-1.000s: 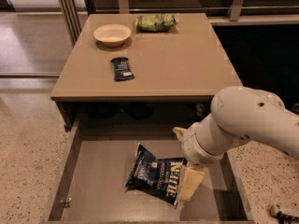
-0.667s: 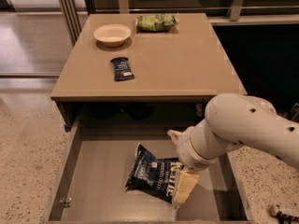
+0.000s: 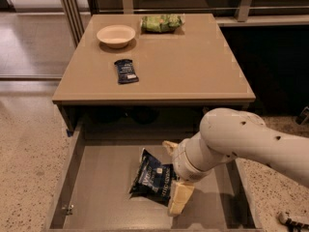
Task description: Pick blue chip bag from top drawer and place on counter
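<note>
The top drawer (image 3: pixel 99 178) stood pulled out below the counter (image 3: pixel 193 66). The blue chip bag (image 3: pixel 150 178) lay on the drawer floor, near the middle and apart from both side walls. Its long axis ran roughly from the drawer's back toward its front, slightly skewed. One crinkled corner pointed toward the back of the drawer. The white lettering sat near the bag's right edge and read sideways.

The gripper (image 3: pixel 170 178) was down inside the drawer, at the bag's right side, on the white arm (image 3: pixel 241 141) that entered from the right. Its fingers were apart: one pale finger (image 3: pixel 169 146) lay behind the bag's far corner, the other (image 3: pixel 179 199) at its near right edge. The bag's right portion lay between them. Contact with the bag could not be determined.

On the counter were a beige bowl (image 3: pixel 116 35), a green chip bag (image 3: pixel 161 23) near the far edge, and a small dark-blue bar wrapper (image 3: pixel 126 71).
</note>
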